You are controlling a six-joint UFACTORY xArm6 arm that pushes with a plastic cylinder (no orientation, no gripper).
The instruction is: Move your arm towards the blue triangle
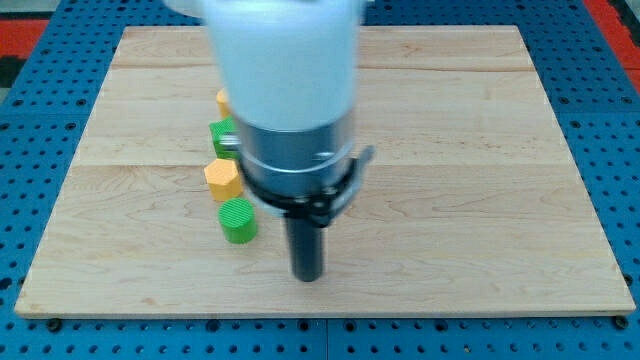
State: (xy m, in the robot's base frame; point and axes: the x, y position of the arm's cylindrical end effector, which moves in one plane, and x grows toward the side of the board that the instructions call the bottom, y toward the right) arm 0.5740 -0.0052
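step: hunting – no blue triangle in sight, maybe hidden behind the arm | my tip (308, 276) just right of the green cylinder (238, 221), yellow hexagon (222, 179) above it | jaws: none, just a rod | next: gotta spot it first

A single camera looks down on the counter (520, 200) from above and from the side of the view's bottom, tilted so the far edge at the view's top appears narrower than the near edge. It stands back far enough to take in almost the whole wooden board, with blue pegboard (610, 110) showing around it. The arm (285, 90) rises close to the lens, large and blurred.
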